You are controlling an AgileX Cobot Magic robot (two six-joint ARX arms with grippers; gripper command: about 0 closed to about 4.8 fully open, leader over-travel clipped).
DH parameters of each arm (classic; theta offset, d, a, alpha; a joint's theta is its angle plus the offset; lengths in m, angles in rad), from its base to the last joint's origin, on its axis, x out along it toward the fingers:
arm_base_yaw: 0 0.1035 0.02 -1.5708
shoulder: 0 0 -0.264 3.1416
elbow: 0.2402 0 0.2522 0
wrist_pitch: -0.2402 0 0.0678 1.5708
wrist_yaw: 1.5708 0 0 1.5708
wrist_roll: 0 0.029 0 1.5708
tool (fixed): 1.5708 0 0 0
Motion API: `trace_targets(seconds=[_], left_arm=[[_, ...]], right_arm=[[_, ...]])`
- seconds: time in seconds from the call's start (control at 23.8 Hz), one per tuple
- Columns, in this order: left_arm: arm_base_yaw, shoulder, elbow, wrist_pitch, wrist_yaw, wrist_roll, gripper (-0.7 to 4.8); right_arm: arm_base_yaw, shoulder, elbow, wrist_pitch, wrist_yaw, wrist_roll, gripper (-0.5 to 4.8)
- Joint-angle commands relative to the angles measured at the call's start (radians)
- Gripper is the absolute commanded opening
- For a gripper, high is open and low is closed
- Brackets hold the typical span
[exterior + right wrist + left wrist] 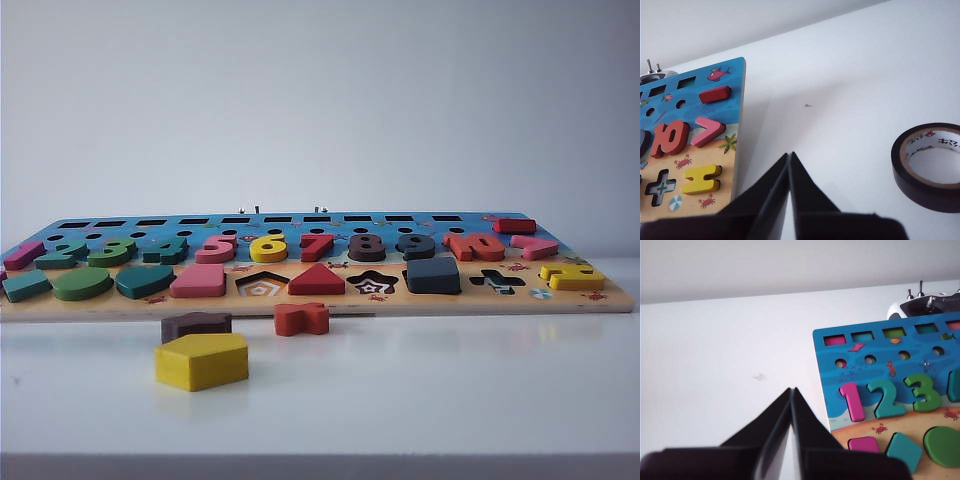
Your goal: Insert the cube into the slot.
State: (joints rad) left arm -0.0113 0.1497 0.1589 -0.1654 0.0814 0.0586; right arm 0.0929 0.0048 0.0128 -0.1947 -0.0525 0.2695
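Taking the puzzle board (320, 300) as the landmark and working outward from the camera side of the exterior view: nearest lies a yellow pentagon (201, 360) on the white table (450, 380), well in front of the board's front edge, with a small brown block (196, 324) and a red cross piece (301, 318) just behind it, close to that edge. On the board's front row the cube (433, 275), a flat dark square block, sits right of the star cut-out (373, 284) and left of the plus cut-out (497, 282); it looks seated in or over its recess, though from this low angle I cannot tell whether it is fully down. Neither arm shows in the exterior view. The left gripper (791, 390) hangs off the board's left end, beside the pink 1 (852, 401), its jaws pressed together and empty. The right gripper (790, 155) hovers off the board's right end, beside the yellow equals piece (701, 179), jaws likewise closed on nothing, with a roll of black tape (930, 167) farther out on the table. The cube lies right of the board's middle, so the right gripper is judged the nearer; the cube is square, so no long axis constrains a grasp.
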Motion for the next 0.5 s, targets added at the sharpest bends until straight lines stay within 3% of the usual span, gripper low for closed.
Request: trace_targets(seconds=[0.04, 0.5], left_arm=[[0.002, -0.033, -0.031, 0.019, -0.005, 0.002, 0.17], [0.002, -0.134, -0.148, 0.101, -0.008, 0.010, 0.17]], right_arm=[[-0.002, -0.002, -0.005, -0.019, 0.000, -0.001, -0.04], [-0.002, -0.002, -0.005, -0.019, 0.000, -0.001, -0.04]])
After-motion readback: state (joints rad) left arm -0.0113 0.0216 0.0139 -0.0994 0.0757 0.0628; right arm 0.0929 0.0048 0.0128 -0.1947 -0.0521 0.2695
